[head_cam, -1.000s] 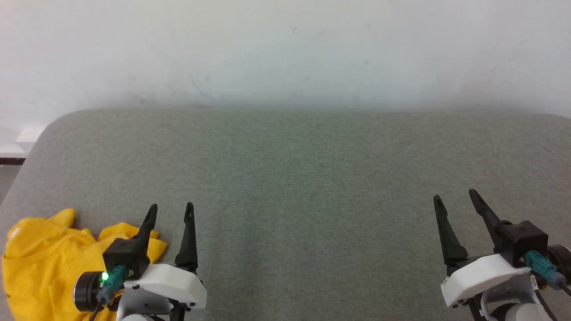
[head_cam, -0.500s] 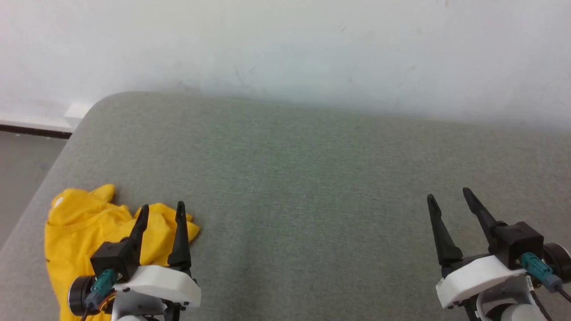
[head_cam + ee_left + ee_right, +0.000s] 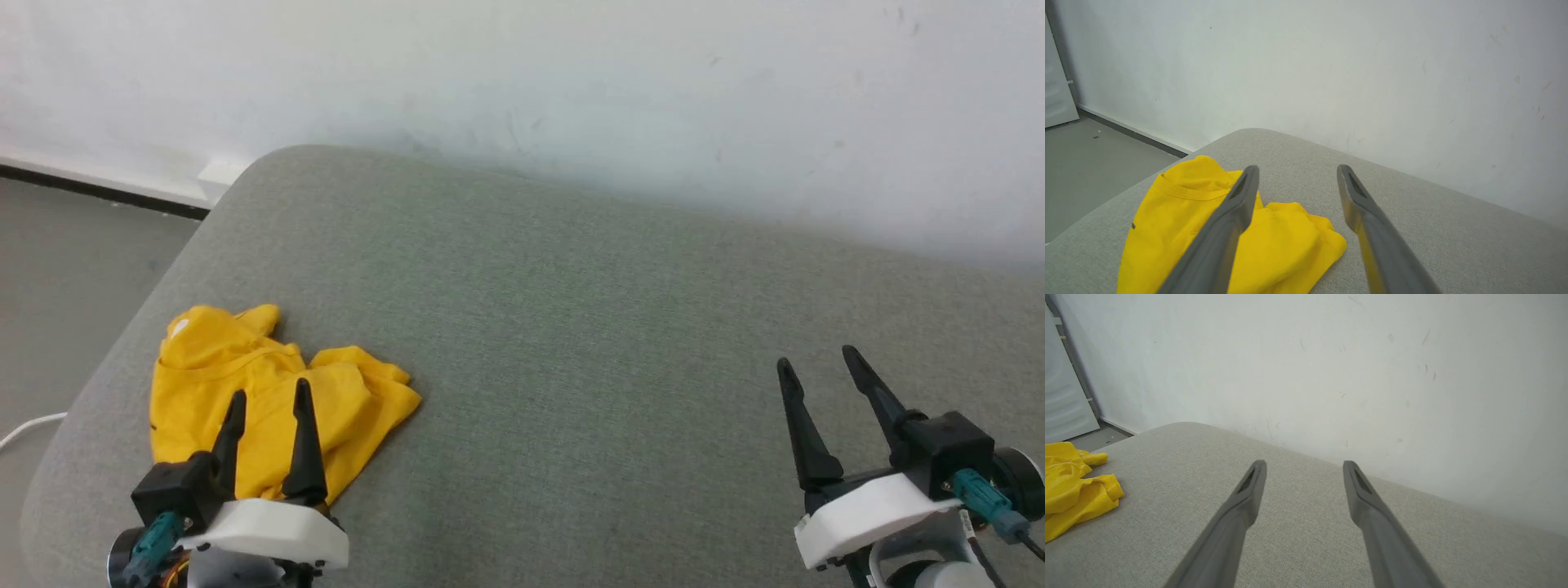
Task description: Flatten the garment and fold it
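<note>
**Fig. Crumpled garment ahead of the left fingers, both pairs of fingers released**

A bright yellow cotton T-shirt lies in a crumpled heap on the grey fabric-covered counter, close to the counter's rounded corner. Its plain yellow side faces up, with a stitched hem curving across the top of the heap. The print is hidden in the folds.

The left gripper holds its two long dark fingers spread apart and released, pointing over the shirt. In the head view both fingertips overlap the yellow cloth. In the left wrist view the shirt lies under and beyond one finger, while the other fingertip stands over bare counter just past the shirt's edge. Whether the fingers touch the cloth cannot be told.

The right gripper also has its fingers spread and released, over bare grey counter. The shirt lies well apart from these fingers, far off to their left side, as the right wrist view shows.

Beyond both sets of fingertips the counter ends at a scuffed white wall. Past the shirt, outside the left fingers, the grey floor shows, and a white cable lies on it.
</note>
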Controlling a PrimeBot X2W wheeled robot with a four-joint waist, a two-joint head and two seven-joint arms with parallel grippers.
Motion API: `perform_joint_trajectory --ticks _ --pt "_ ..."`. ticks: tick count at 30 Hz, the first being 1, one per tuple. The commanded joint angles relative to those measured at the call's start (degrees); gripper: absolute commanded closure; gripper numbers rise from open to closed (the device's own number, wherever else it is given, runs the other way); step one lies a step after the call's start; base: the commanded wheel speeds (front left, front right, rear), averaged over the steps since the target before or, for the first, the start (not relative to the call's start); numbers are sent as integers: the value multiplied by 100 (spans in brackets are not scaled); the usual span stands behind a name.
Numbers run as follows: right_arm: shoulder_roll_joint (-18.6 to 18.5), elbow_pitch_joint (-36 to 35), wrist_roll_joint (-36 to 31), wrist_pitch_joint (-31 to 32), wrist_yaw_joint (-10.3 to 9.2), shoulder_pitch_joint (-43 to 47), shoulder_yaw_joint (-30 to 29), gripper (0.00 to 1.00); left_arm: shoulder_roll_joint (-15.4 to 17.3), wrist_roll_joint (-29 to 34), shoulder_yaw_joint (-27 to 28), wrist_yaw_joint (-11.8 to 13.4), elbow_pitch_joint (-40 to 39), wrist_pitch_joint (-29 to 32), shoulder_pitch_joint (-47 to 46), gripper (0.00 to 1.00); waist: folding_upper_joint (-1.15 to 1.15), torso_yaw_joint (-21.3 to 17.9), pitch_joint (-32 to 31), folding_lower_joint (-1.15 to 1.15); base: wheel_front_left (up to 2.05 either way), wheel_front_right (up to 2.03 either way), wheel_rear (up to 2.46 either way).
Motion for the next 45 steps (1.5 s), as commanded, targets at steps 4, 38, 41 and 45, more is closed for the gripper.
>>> perform_joint_trajectory --ticks 4,38,41,45 --pt "11 -56 64 -56 -4 62 26 0 -7 -120 72 70 -3 -83 59 0 0 172 32 0 0 0 0" --pt "-244 -141 357 -4 -5 -373 210 0 1152 -1108 406 -110 2894 3216 -2329 0 0 -365 1185 0 0 0 0" --pt "-259 -90 407 -42 -6 -410 227 0 1218 -1150 301 -73 3242 3692 -2441 0 0 -402 1228 0 0 0 0" --pt "-245 -26 462 -90 -6 -450 282 0 1267 -1267 206 -84 3642 4245 -2529 10 0 -461 1229 0 0 0 0"
